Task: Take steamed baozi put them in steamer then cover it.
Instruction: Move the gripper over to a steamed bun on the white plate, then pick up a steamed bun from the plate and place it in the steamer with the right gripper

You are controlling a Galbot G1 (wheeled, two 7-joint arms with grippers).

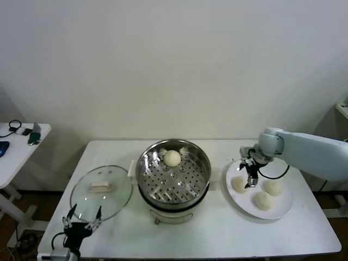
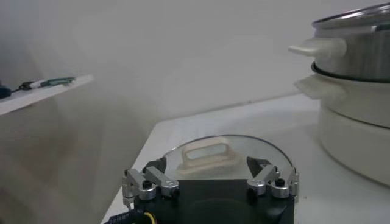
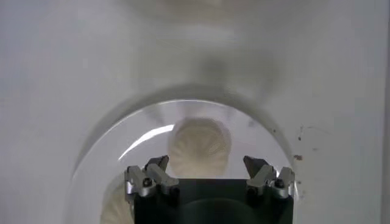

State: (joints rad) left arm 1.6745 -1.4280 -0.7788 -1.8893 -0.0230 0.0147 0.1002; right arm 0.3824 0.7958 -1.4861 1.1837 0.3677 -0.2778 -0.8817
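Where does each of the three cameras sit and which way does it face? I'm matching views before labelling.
Head view: high on the robot, looking down at the table; right gripper over the plate, left gripper at the near edge.
Left wrist view: low, facing the cover and steamer; left gripper.
Right wrist view: looks down on a baozi; right gripper.
Head and left wrist views share cover and steamer.

the steamer is cut off at the left wrist view's edge. one bun shows only partly behind the right gripper.
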